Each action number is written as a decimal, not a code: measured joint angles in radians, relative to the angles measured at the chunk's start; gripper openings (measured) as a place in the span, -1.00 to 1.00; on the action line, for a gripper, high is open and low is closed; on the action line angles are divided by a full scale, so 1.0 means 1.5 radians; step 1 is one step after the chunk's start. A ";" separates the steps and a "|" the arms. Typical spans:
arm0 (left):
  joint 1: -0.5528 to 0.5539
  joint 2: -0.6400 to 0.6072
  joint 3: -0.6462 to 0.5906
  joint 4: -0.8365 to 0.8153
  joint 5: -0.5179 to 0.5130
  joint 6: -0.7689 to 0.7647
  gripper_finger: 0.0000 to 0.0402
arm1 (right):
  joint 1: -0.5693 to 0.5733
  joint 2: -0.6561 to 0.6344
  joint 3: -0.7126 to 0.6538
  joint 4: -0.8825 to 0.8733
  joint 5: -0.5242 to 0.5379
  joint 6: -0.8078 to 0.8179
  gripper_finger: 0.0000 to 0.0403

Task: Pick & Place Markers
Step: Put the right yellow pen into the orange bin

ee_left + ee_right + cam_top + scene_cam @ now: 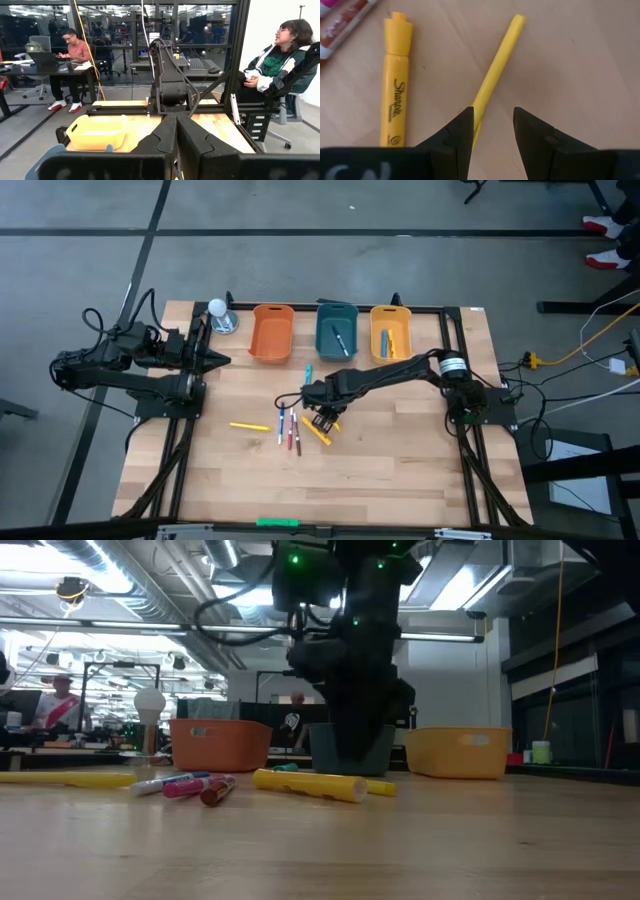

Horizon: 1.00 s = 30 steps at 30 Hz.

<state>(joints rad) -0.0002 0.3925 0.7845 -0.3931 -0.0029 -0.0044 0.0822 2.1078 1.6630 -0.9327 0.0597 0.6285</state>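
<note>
While the right arm's fingers [464, 131] stand parted with nothing between them, they hang low over the worktop [400, 450], and a thin yellow marker [496, 67] runs under the inner edge of 1 of them rather than down the middle of the gap. Just beside it lies a fatter yellow highlighter [395, 85] with printed lettering on its barrel, and the ends of a pink and a brown marker show at the corner of the right wrist view. These sticks look light, stiff and smooth-sided, so I judge they would roll or skid away if nudged from 1 side; the safest hold is across the middle of the barrel, with the fingers set square to its length and the stick centred in the gap first. From above, the right gripper [322, 418] sits over the yellow pair near the middle of the worktop, with a small cluster of white-bodied and red markers [288, 430] close by, a teal marker [308, 373] nearer the bins, and a lone yellow marker [250, 425] well apart toward the left arm's side. Along the far edge stand 3 bins in a row: the orange bin [272, 333] looks empty, the teal bin [337, 330] holds at least 1 marker, and the yellow bin [390, 332] holds about 2. Beyond all this the left gripper [213, 360] waits by its own base, its fingers [165, 145] pressed together on nothing.
</note>
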 joint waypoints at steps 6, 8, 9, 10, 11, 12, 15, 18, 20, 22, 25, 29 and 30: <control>0.000 0.000 0.000 0.000 0.000 0.000 -0.94 | 0.000 0.016 0.000 0.009 0.000 0.005 -0.32; 0.000 0.000 0.000 0.000 0.000 0.000 -0.95 | 0.000 0.017 0.000 0.015 0.000 0.016 -0.32; 0.000 0.000 0.000 0.000 0.000 0.000 -0.96 | 0.000 0.017 0.000 0.018 0.001 0.019 -0.32; 0.000 0.000 0.000 0.000 0.000 0.000 -0.96 | 0.000 0.017 0.000 0.023 0.007 0.025 -0.32; 0.000 0.000 0.000 0.000 0.000 0.000 -0.96 | 0.001 0.017 0.001 0.025 0.016 0.033 -0.32; 0.000 0.000 0.000 0.000 0.000 0.000 -0.96 | 0.001 0.017 0.001 0.024 0.024 0.041 -0.32; 0.000 0.000 0.000 0.000 0.000 0.000 -0.95 | 0.000 0.017 0.001 0.023 0.035 0.050 -0.32; 0.000 0.000 0.000 0.000 0.000 0.000 -0.94 | 0.001 0.020 0.001 0.022 0.036 0.066 -0.32; 0.000 0.000 0.000 0.000 0.000 0.000 -0.94 | 0.004 0.022 0.001 0.023 0.036 0.076 -0.32; 0.000 0.000 0.000 0.000 0.000 0.000 -0.95 | 0.008 0.024 0.001 0.023 0.035 0.084 -0.32; 0.000 0.000 0.000 0.000 0.000 0.000 -0.96 | 0.014 0.030 0.001 0.028 0.035 0.094 -0.32; 0.000 0.000 0.000 0.000 0.000 0.000 -0.95 | 0.018 0.039 0.001 0.031 0.035 0.104 -0.32; 0.000 0.000 0.000 0.000 0.000 0.000 -0.94 | 0.018 0.039 0.001 0.029 0.035 0.105 -0.32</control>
<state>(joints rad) -0.0002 0.3923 0.7842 -0.3931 -0.0032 -0.0044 0.1093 2.1662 1.6638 -0.8899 0.1127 0.7866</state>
